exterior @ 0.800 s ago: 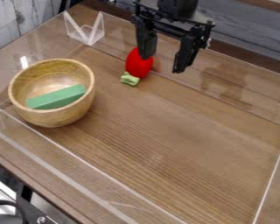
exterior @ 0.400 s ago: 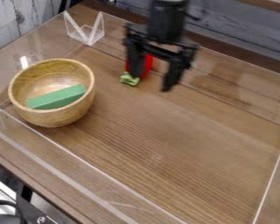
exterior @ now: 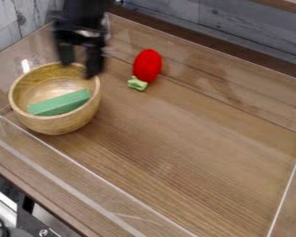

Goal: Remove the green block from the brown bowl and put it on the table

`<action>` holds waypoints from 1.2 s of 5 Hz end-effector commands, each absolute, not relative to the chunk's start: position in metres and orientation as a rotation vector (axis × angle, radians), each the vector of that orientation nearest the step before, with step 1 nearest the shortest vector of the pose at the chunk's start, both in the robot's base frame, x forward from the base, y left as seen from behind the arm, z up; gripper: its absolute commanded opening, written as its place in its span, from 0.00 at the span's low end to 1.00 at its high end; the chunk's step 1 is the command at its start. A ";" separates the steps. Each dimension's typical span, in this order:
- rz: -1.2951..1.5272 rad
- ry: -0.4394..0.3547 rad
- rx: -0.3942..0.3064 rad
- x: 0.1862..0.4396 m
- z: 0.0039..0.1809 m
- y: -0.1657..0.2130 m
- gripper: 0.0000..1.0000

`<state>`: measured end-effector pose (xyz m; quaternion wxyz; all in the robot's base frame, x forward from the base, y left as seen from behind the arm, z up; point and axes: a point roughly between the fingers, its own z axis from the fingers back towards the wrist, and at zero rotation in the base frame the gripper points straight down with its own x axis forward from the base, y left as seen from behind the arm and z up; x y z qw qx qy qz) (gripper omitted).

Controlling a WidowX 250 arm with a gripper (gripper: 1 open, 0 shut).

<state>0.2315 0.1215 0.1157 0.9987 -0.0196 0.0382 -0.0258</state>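
Observation:
The green block (exterior: 59,102) lies flat and slanted inside the brown bowl (exterior: 25,117), which rests on the left part of the table (exterior: 188,148). My gripper (exterior: 80,56) hangs pointing down just above the bowl's far rim, a little beyond the block. Its two dark fingers stand apart, open, with nothing between them. The picture of the gripper is blurred by motion.
A red rounded object (exterior: 147,64) with a small light-green piece (exterior: 137,85) sits right of the gripper. Low clear acrylic walls (exterior: 138,211) line the table's edges, and a clear stand (exterior: 77,28) is at the back left, partly behind the arm.
The gripper has swept left across the table, from beside the red object to above the bowl's far rim. It stayed open. Bowl and block have not moved.

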 end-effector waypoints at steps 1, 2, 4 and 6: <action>-0.063 0.012 -0.003 0.209 0.128 0.144 1.00; -0.052 0.015 -0.006 0.191 0.122 0.160 1.00; -0.013 0.006 -0.016 0.190 0.095 0.169 1.00; -0.023 -0.003 -0.025 0.204 0.075 0.176 1.00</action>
